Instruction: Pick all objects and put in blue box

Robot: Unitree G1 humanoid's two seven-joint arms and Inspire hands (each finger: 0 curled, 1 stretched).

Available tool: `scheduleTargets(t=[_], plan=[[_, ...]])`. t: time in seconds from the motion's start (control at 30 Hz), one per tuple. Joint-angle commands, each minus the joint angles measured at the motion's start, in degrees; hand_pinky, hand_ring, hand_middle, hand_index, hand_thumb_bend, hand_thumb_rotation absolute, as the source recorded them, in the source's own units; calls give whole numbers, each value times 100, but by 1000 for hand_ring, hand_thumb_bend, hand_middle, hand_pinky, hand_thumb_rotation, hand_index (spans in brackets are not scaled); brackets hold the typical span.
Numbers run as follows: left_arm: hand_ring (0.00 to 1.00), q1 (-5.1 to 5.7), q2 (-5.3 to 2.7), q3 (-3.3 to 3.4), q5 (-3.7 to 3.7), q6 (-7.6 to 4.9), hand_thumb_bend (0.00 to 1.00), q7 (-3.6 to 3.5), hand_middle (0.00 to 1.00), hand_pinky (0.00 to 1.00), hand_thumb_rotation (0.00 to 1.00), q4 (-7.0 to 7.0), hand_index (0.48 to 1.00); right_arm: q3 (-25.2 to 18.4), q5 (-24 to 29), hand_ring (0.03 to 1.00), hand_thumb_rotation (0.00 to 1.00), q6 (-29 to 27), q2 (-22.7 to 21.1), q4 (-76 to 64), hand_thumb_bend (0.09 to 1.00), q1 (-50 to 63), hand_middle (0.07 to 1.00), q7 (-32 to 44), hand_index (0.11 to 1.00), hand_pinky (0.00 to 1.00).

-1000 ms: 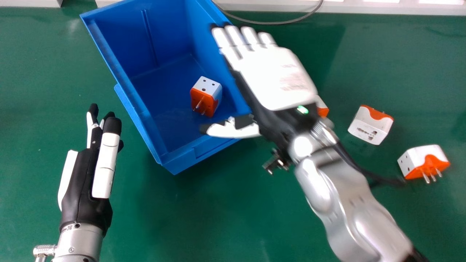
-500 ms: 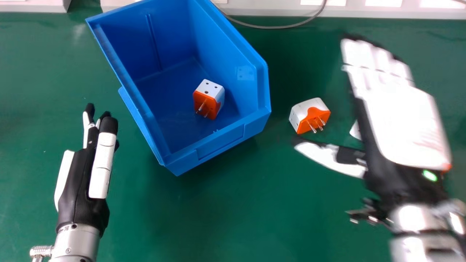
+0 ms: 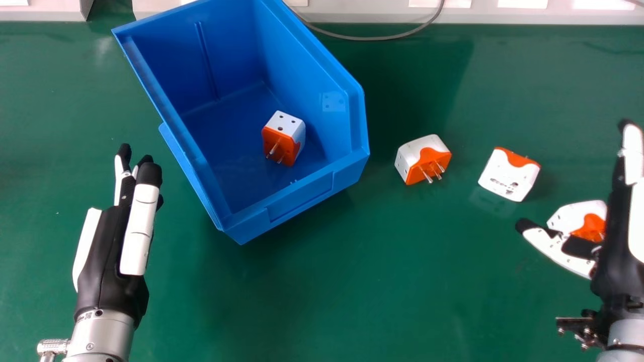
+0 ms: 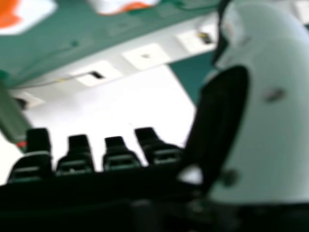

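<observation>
In the head view, the right hand (image 3: 637, 221) is holding nothing, fingers straight, one plug (image 3: 569, 218) lying partly behind its thumb; another plug (image 3: 285, 134) is sitting in the box (image 3: 307, 193). The left hand (image 3: 113, 256) is idling. In the right hand view, two plugs (image 4: 36, 12) are lying beyond the fingers.

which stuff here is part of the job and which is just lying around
Part of the job:
- blue plastic open box
- white-and-orange plug adapter inside it
- three matching adapters right of it

Just lying about:
- thin grey cable at the green table's far edge
</observation>
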Motion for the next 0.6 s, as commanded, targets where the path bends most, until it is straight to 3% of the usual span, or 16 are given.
scheduleTargets(t=[0.0, 0.27, 0.57], plan=[[996, -37, 80, 41, -40, -167, 772, -47, 1000, 1000, 1000, -14, 1000, -155, -116, 974, 395, 131, -67, 149, 556, -196, 991, 126, 943, 912], [999, -46, 64, 52, -46, -233, 763, -79, 1000, 1000, 1000, 27, 1000, -219, -97, 967, 408, 407, -353, 634, 557, -706, 979, 840, 928, 912], [999, -39, 43, 44, -56, -214, 748, -92, 1000, 1000, 1000, -11, 1000, -207, -4, 953, 429, 659, -542, 1255, 560, -1255, 970, 1295, 923, 880]])
